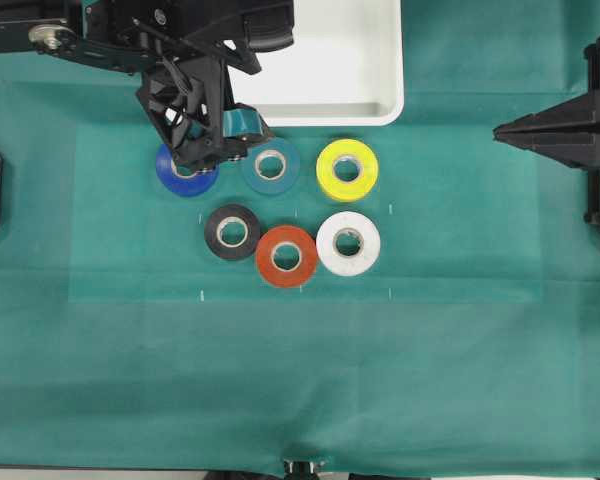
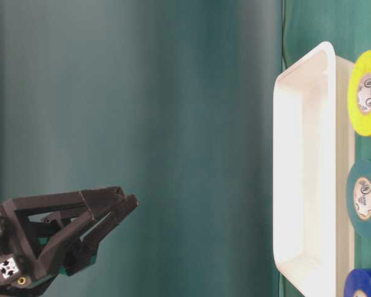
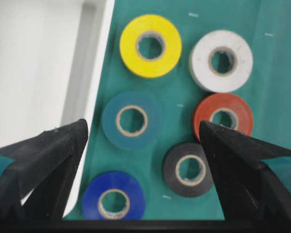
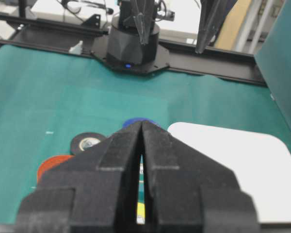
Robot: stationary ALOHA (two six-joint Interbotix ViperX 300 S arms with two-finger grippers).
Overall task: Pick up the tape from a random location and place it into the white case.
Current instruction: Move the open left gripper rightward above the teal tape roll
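The left end effector [image 3: 140, 141], its jaws spread wide, is being lowered over the tape [image 3: 131, 120] lying below between them, and should be centred before closing.

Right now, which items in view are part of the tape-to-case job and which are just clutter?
In play:
- teal tape, flat on the cloth
- white case, next to it
- left gripper, open above the rolls

Just lying about:
- blue roll
- yellow roll
- black roll
- red roll
- white roll
- right gripper, shut, parked
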